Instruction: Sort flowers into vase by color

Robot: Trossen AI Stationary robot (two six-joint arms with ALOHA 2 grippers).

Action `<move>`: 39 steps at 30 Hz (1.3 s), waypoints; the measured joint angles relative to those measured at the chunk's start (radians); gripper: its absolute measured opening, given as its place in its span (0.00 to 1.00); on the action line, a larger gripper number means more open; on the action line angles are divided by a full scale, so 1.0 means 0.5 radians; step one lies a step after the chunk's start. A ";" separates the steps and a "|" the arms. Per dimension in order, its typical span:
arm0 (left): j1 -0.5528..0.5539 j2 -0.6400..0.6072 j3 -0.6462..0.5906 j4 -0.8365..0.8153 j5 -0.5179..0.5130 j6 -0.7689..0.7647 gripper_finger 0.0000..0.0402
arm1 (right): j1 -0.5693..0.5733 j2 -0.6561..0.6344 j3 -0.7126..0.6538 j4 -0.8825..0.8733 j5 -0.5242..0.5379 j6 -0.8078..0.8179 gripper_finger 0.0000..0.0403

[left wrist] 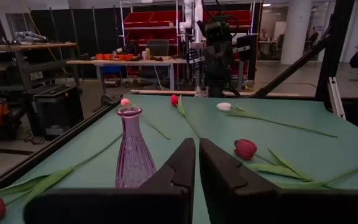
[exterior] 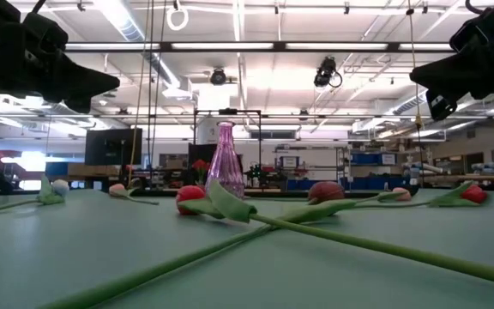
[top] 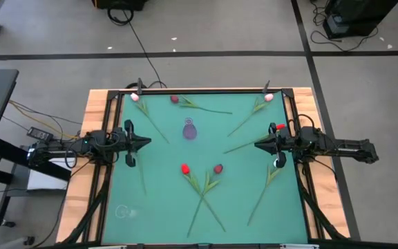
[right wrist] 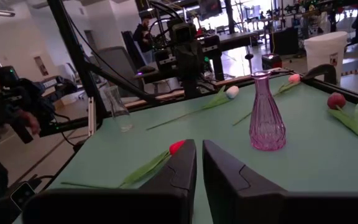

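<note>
Nothing sorted yet: all flowers lie flat on the green table [top: 157, 207], none in the purple vase [top: 189, 129], which stands upright at upper centre of the high view. Red tulip [top: 184, 168] and dark red tulip [top: 218, 168] lie with stems crossed at lower centre, so that pick looks awkward. Left gripper [top: 146, 141] at left edge, right gripper [top: 258, 144] at right edge, both raised, fingers nearly together, holding nothing. Looks like a start pose.
</note>
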 joint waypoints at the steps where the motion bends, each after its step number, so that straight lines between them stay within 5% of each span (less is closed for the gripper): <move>1: 0.000 0.000 0.000 0.000 0.000 0.000 0.07 | 0.000 0.000 0.000 0.000 0.000 0.000 0.09; 8: 0.001 0.000 0.000 0.054 -0.024 -0.030 0.07 | 0.001 0.000 0.000 0.000 0.013 -0.002 0.09; 14: 0.001 0.000 0.000 0.161 -0.077 -0.174 0.07 | 0.000 0.000 0.000 0.223 0.304 0.217 0.09; 18: 0.002 0.000 0.000 0.348 -0.338 -0.602 0.07 | 0.000 0.002 0.002 0.442 0.372 0.669 0.09; 22: 0.003 0.000 0.000 0.429 -0.669 -1.233 0.07 | -0.003 0.008 0.002 0.512 0.812 0.884 0.09; 27: 0.002 0.026 0.000 0.432 -0.706 -1.616 0.07 | -0.010 0.059 0.002 0.510 0.942 1.104 0.08; 33: 0.002 0.194 0.097 0.459 -0.716 -1.826 0.07 | -0.014 0.356 0.046 0.524 0.978 1.420 0.03; 39: 0.002 0.486 0.402 0.265 -0.631 -1.820 0.07 | -0.047 0.909 0.404 0.480 1.177 1.511 0.04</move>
